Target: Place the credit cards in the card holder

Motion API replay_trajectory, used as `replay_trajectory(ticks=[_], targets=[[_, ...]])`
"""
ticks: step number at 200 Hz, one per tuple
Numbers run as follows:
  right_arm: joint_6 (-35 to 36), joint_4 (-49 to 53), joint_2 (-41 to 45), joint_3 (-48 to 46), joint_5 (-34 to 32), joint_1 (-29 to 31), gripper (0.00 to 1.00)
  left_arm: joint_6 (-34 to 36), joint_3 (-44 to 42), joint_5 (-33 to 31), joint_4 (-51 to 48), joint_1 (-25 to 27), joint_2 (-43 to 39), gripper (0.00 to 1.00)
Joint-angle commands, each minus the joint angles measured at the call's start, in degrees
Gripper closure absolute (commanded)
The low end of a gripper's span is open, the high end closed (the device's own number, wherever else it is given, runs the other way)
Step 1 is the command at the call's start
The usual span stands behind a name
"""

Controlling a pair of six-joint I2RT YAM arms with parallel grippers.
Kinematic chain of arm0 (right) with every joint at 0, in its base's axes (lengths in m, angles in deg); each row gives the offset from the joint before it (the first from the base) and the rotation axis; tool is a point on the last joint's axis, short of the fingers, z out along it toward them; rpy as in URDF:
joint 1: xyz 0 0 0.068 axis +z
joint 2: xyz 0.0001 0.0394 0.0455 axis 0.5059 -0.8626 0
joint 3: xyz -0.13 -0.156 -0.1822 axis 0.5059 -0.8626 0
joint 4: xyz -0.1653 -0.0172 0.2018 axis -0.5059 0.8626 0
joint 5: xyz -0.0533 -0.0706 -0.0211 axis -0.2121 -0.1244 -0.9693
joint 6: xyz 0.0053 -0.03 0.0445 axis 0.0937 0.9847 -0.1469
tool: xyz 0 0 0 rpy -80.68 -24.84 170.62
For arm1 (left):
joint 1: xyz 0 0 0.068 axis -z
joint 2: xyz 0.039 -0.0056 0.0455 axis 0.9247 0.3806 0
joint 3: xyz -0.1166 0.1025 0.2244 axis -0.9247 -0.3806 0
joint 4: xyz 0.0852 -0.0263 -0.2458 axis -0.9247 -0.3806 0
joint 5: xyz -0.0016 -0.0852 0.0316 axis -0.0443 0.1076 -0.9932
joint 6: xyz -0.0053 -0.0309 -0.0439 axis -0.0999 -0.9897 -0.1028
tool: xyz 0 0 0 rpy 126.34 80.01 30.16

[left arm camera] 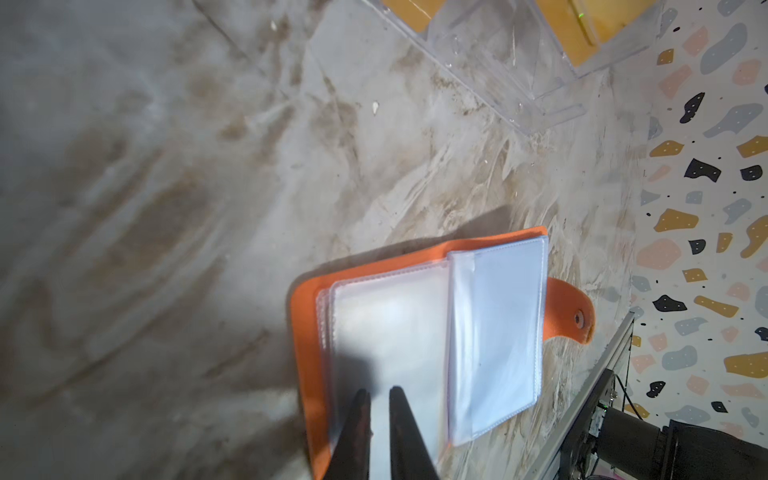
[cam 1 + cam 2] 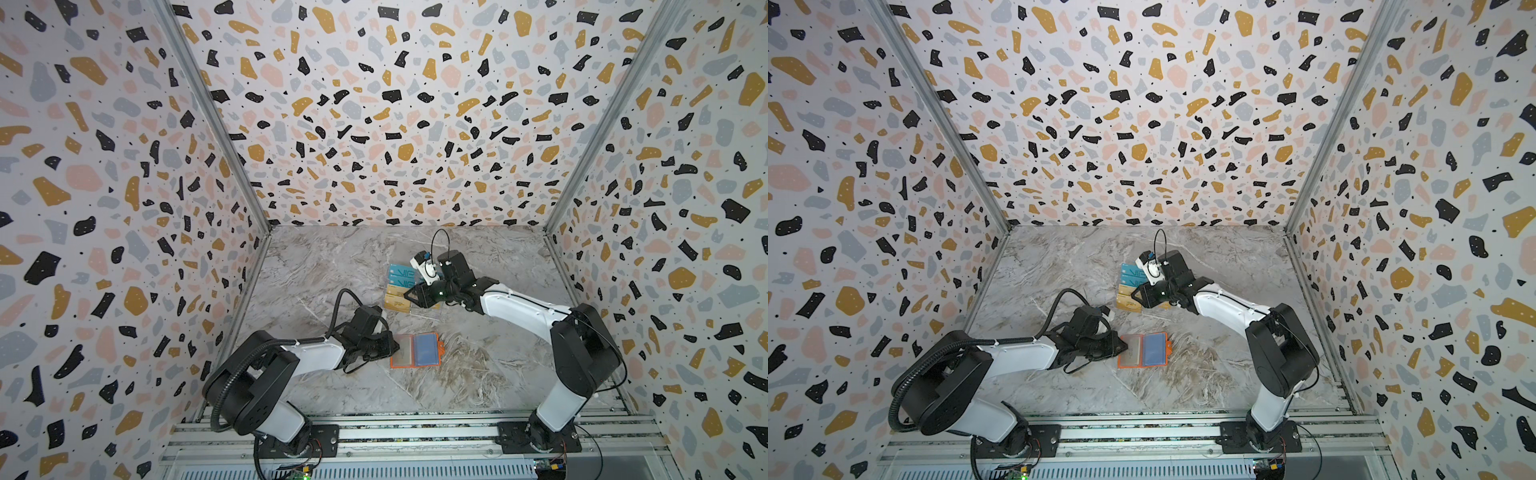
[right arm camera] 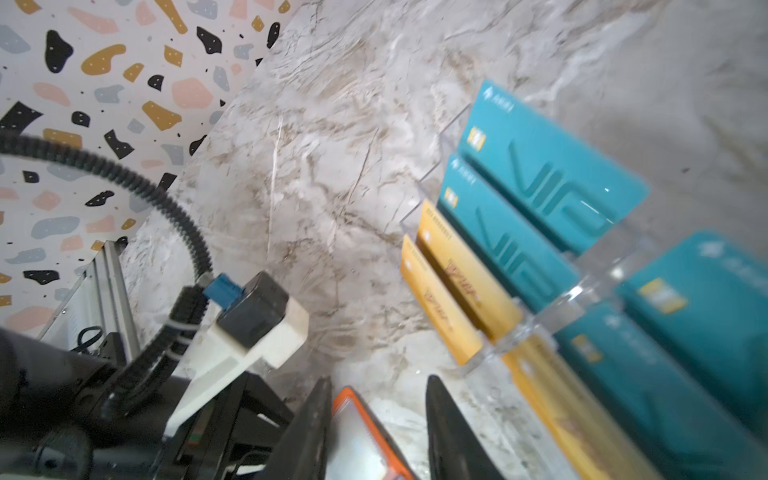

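The card holder lies open under the left gripper, jaws nearly together, grip unclear; the right gripper gapes empty near blurred credit cards.

**Top views (stereo pair):** mounted high over the front rail, facing down and toward the back wall, far off. Both top views take in the whole marble tabletop, both arms, the open orange card holder and the clear acrylic card stand.

**Left wrist view:** close, looking past the left gripper onto the card holder, with the stand beyond it.

**Right wrist view:** close, looking past the right gripper across the stand's credit cards. It shares a corner of the card holder with the left wrist view.
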Motion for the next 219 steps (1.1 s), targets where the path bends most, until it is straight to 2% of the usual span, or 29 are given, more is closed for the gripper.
replay_trajectory(ticks=[1,55,101,219], targets=[[7.6,9.5,-3.7,4.8,0.0,-1.1,0.61,0.8,-1.4,-1.6,-1.6,0.3,-0.3,0.86],[12.6,12.2,-10.2,13.2,4.6,0.2,0.69,0.2,-2.0,-1.6,-1.1,0.3,-0.5,0.86],[14.9,14.4,-14.8,17.7,1.6,1.9,0.69,0.0,-2.0,-1.2,-0.8,0.3,-0.6,0.86],[19.8,18.3,-19.8,22.4,-5.8,4.5,0.64,0.1,-1.8,-0.8,-1.0,0.3,-0.9,0.84]])
